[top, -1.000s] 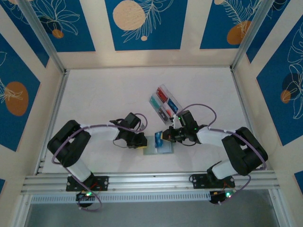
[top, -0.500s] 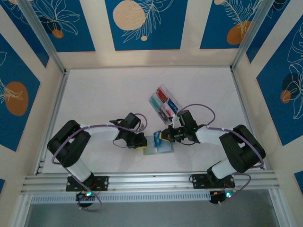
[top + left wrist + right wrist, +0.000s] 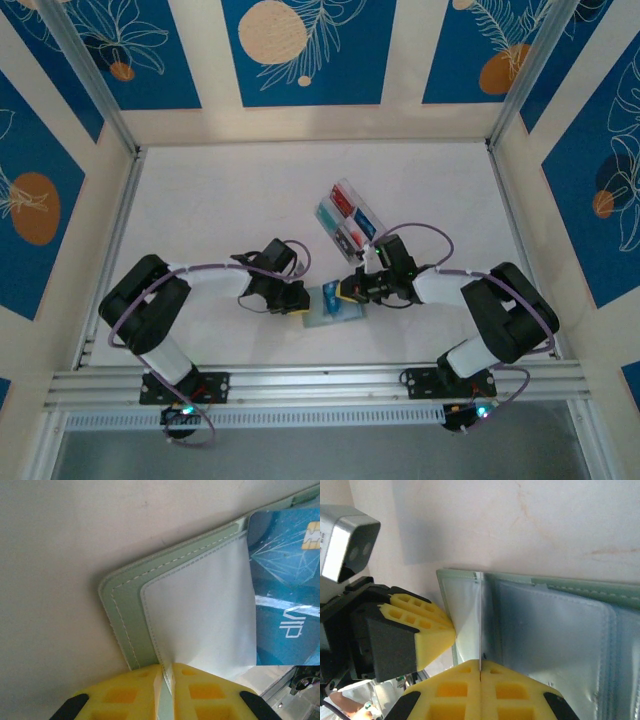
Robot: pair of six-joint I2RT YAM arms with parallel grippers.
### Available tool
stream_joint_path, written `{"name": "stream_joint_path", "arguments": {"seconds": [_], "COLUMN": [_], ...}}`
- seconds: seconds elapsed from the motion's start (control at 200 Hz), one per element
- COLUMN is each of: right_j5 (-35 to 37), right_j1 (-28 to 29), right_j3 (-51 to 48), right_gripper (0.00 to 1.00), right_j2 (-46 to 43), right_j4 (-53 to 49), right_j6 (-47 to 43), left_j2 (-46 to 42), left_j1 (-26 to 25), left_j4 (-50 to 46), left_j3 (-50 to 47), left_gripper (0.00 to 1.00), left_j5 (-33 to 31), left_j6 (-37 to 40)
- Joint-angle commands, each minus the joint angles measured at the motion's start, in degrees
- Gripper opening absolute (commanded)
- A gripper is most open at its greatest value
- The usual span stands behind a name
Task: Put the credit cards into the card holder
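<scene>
Now the right tool (image 3: 480, 670), pressed together on a teal card (image 3: 285, 580), has edged leftward over the last second. The card overlaps the open card holder (image 3: 125, 612) lying on the worktop (image 3: 220, 210), so insertion looks close. The left tool (image 3: 167, 674) is clamped on the holder's white inner flap. Count: two tools, one holder, one gripped card, and one clear box (image 3: 348, 213) behind, its cards too small to count.
</scene>
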Motion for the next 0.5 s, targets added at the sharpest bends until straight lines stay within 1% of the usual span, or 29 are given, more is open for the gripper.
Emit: {"name": "stream_joint_path", "arguments": {"seconds": [0.0,0.06,0.28,0.495], "right_j5": [-2.42,-2.13,-2.08,-2.13], "right_j1": [0.75,0.75,0.96,1.32], "right_j3": [-1.19,-1.13,-2.51,-1.89], "right_gripper": [0.0,0.0,0.0,0.0], "right_j2": [-0.32,-0.41,-0.79,-0.09], "right_j4": [-4.96,-6.9,-8.71,-11.14], "right_j6": [-1.49,-1.86,-1.98,-2.68], "left_j2": [0.15,0.0,-0.21,-0.09], "left_j1": [0.93,1.03,1.18,1.31], "left_j4": [-6.21,-6.29,-6.72,-6.69], "left_j3": [-2.0,-2.08,-1.99,-1.95], "left_gripper": [0.15,0.15,0.15,0.15], "left_j5": [-3.35,-3.43,-3.45,-3.5], "left_j6": [1.37,1.37,1.63,1.73]}}
